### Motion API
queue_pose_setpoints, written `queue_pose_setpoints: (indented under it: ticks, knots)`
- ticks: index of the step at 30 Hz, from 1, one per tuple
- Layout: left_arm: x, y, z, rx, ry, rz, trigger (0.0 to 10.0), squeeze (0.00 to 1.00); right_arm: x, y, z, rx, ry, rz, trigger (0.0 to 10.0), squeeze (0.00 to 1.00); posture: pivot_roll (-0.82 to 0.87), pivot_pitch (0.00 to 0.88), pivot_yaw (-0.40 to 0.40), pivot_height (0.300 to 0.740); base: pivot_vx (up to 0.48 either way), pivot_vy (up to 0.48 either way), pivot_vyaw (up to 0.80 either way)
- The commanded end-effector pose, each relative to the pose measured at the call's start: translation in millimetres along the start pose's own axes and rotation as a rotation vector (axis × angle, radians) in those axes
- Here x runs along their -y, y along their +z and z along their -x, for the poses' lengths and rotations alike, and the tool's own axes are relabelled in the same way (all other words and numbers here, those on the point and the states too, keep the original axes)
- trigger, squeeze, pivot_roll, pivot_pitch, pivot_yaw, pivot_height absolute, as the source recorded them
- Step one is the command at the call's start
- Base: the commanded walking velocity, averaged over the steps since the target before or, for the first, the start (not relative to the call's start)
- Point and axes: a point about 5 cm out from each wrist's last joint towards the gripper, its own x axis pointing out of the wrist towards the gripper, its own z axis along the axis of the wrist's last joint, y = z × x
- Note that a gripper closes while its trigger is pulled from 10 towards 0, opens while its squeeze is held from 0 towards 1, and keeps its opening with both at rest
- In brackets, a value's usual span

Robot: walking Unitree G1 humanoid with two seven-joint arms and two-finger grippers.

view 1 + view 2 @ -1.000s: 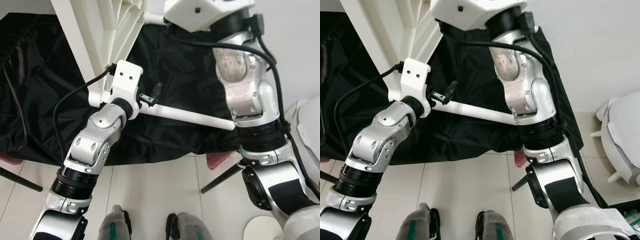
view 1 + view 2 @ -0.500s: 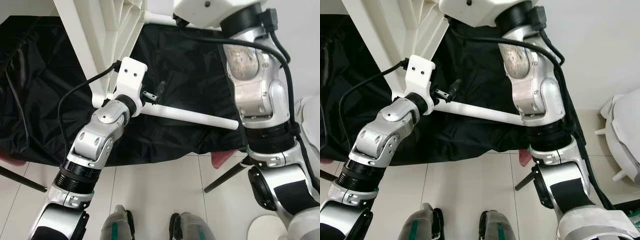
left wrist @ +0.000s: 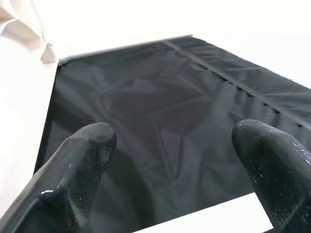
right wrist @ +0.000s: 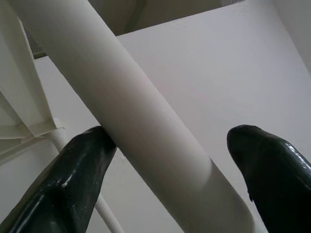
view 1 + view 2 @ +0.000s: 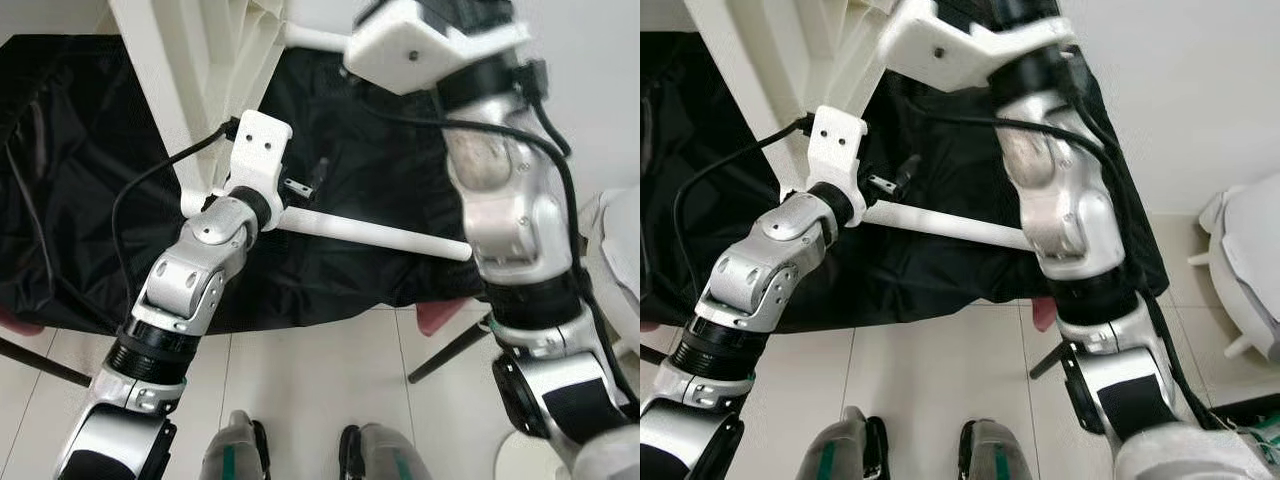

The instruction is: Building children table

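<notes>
Table (image 5: 190, 90), white and upended, stands against the black cloth (image 5: 380, 170) in the left eye view. One leg (image 5: 370, 232) runs from my left wrist mount (image 5: 258, 158) across and slightly down towards my right arm (image 5: 515, 230), its free end just short of that arm. A second leg (image 5: 315, 38) runs at the top edge towards my right wrist. I cannot make out either set of fingertips here, the left being hidden behind the wrist mount and the right beyond the top edge.

Right eye view, same scene. The lower leg's long axis lies left to right across my body, its root at the table frame beside my left wrist. My left arm (image 5: 760, 270) is the nearer to that root; my right arm is the nearer to the upper leg.

Left wrist view. My left gripper (image 3: 180, 165) is spread wide and holds nothing. Black cloth lies ahead between the fingers (image 3: 77, 170). A strip of white leg (image 3: 214, 224) crosses low between them, athwart the fingers and close to the palm.

Right wrist view. My right gripper (image 4: 170, 179) is spread with the upper leg (image 4: 141, 126) passing diagonally between the fingers (image 4: 73, 179). One finger lies against or just beside it; the other stands apart, so it is not clamped. In my judgement closing would take the leg at a slant to its axis.
</notes>
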Motion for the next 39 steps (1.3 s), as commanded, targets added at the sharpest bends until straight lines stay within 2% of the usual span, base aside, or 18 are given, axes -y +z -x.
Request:
queue_pose_setpoints:
  ticks: [1, 7, 12, 17, 23, 30, 36, 37, 39]
  knots:
    - [2.3, -2, -0.1, -0.007, -0.07, -0.008, 10.0, 0.0, 9.5, 8, -11.5, 0.033, -0.085, 0.029, 10.0, 0.0, -0.09, 0.082, 0.028, 0.74, 0.0, 0.0, 0.0]
    - [2.0, -2, -0.5, -0.005, -0.064, -0.009, 10.0, 0.0, 13.8, 9, -13.2, 0.035, -0.09, 0.038, 10.0, 0.0, -0.09, 0.08, 0.026, 0.74, 0.0, 0.0, 0.0]
    - [1.0, -1, -1.5, 0.002, -0.061, -0.008, 10.0, 0.0, 11.6, 7, -2.9, 0.053, -0.059, 0.063, 10.0, 0.0, -0.09, 0.078, 0.026, 0.74, 0.0, 0.0, 0.0]
    - [0.6, -1, -3.2, 0.005, -0.073, -0.006, 10.0, 0.0, 18.1, 9, 6.7, 0.096, -0.142, 0.029, 10.0, 0.0, -0.11, 0.07, 0.043, 0.74, 0.0, 0.0, 0.0]
    - [4.1, 1, -10.1, 0.011, -0.111, -0.008, 10.0, 0.0, 31.3, 16, 16.8, 0.12, -0.278, 0.056, 10.0, 0.0, -0.14, 0.069, 0.07, 0.74, 0.0, 0.0, 0.0]
    - [6.4, 2, -13.7, 0.012, -0.127, -0.009, 10.0, 0.0, 37.4, 18, 22.9, 0.126, -0.352, 0.086, 10.0, 0.0, -0.16, 0.069, 0.083, 0.74, 0.0, 0.0, 0.0]
    - [6.6, 3, -14.6, 0.014, -0.131, -0.009, 10.0, 0.0, 41.0, 15, 39.5, 0.135, -0.417, 0.08, 10.0, 0.0, -0.15, 0.067, 0.083, 0.74, 0.0, 0.0, 0.0]
    - [6.3, 3, -14.9, 0.015, -0.129, -0.009, 10.0, 0.0, 33.1, 5, 50.0, 0.117, -0.353, 0.106, 10.0, 0.0, -0.15, 0.068, 0.082, 0.74, 0.0, 0.0, 0.0]
    - [6.0, 2, -14.5, 0.016, -0.127, -0.01, 10.0, 0.0, 30.5, 3, 53.7, 0.111, -0.338, 0.107, 10.0, 0.0, -0.15, 0.069, 0.08, 0.74, 0.0, 0.0, 0.0]
